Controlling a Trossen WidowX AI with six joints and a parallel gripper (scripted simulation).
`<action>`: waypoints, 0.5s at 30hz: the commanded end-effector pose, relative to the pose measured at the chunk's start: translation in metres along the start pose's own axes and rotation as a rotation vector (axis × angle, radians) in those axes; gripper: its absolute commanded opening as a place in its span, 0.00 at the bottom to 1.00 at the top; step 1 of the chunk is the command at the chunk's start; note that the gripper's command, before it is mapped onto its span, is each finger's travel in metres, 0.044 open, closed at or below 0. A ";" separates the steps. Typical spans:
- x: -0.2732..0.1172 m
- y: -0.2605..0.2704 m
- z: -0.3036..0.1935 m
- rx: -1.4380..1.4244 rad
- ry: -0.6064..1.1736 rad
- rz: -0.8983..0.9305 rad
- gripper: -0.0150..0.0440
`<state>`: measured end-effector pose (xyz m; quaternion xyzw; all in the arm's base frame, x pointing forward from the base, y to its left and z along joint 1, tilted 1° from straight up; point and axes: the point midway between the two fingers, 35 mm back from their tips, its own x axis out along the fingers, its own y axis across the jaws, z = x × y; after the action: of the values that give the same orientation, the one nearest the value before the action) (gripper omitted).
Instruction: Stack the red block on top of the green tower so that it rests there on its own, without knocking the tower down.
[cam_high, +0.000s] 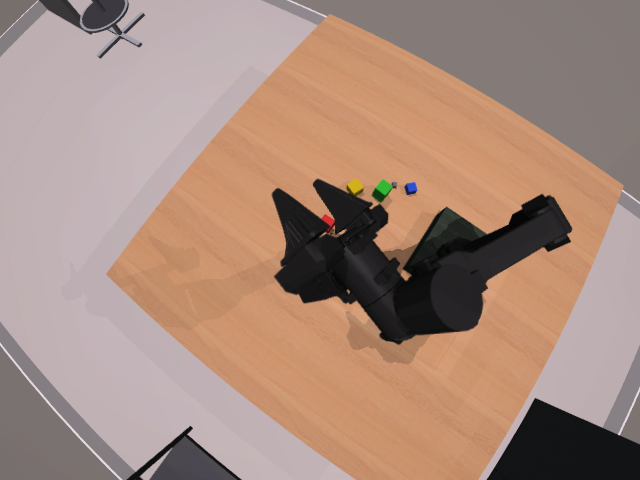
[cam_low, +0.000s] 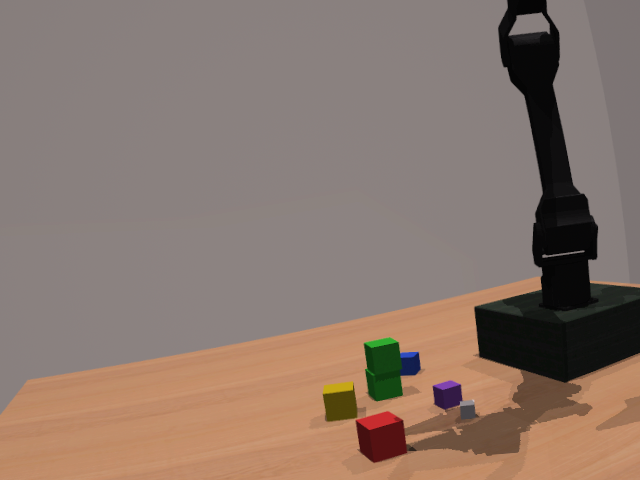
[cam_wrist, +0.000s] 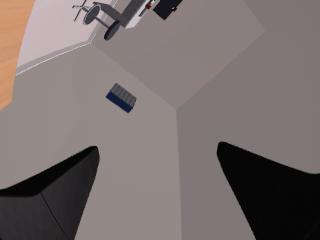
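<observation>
The red block sits on the table, apart from the other blocks; the gripper partly covers it in the top view. The green tower is two green blocks, one on the other, standing upright with the upper one slightly offset. My gripper is wide open with nothing between its fingers. It is raised high above the table and is outside the exterior view. The wrist view looks toward the walls and shows no blocks.
A yellow block and a blue block stand near the tower. A purple block and small grey cube lie toward the dark robot base. A tiny grey cube shows beside the tower.
</observation>
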<state>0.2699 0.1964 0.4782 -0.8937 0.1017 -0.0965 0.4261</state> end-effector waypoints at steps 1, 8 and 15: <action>0.001 0.000 0.001 0.003 -0.001 -0.001 0.98; 0.027 0.008 0.042 0.114 -0.076 -0.024 1.00; 0.056 0.032 0.087 0.249 -0.188 0.026 1.00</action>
<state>0.3243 0.2219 0.4288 -0.8559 0.0604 -0.0495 0.5113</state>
